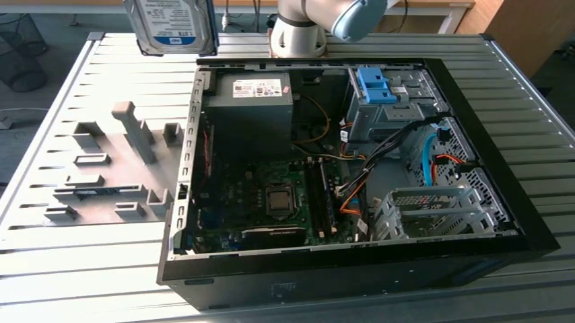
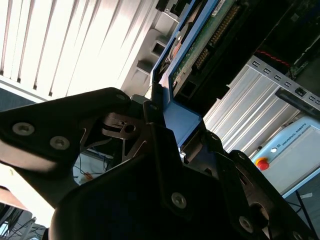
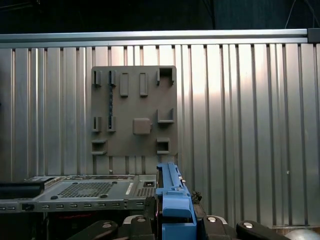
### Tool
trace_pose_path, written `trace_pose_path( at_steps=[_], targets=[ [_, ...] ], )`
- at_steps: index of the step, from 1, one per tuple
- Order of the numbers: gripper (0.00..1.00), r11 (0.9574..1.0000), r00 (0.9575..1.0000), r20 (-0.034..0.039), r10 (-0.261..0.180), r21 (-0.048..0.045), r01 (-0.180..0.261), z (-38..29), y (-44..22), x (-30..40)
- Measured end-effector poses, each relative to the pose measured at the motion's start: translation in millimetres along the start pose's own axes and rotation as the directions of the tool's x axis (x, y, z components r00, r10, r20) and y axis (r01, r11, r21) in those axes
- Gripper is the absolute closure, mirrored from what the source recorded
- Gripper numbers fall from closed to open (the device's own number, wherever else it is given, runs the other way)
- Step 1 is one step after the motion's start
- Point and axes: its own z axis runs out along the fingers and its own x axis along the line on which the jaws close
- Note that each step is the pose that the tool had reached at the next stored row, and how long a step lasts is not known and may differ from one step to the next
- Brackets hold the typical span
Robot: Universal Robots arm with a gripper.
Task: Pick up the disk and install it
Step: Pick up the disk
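The gripper (image 3: 175, 224) is squeezing the disk (image 1: 171, 25) by its blue edge and holding it up in the air over the table (image 1: 90, 269). In the exterior view, the disk is hanging to the left of the arm (image 1: 306, 23). The open computer (image 1: 359, 202) is lying on the table.

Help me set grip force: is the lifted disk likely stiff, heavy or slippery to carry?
Probably stiff: the disk is a flat metal slab, held aloft without sagging. Likely heavy for its size, being metal-cased. The gripper clamps its blue plastic bracket, which looks smooth, so it might slip or flex slightly. Its bare circuit board seems fragile.
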Motion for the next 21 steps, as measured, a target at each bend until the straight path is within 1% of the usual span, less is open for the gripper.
trace_pose_path(
  at_steps=[3, 5, 13, 21],
  targets=[
    [0.63, 1.0000, 1.0000, 0.0000, 0.000, -0.0001, 0.000, -0.1, -3.6, 0.2],
    [0.63, 1.0000, 1.0000, 0.0001, 0.000, 0.0001, 0.000, -0.1, -4.6, 2.1],
    [0.63, 1.0000, 1.0000, -0.0002, 0.000, 0.0000, 0.000, -0.3, -6.8, 17.5],
    [0.63, 1.0000, 1.0000, -0.0055, 0.000, 0.0002, 0.000, -0.6, -7.7, 31.5]
  ],
)
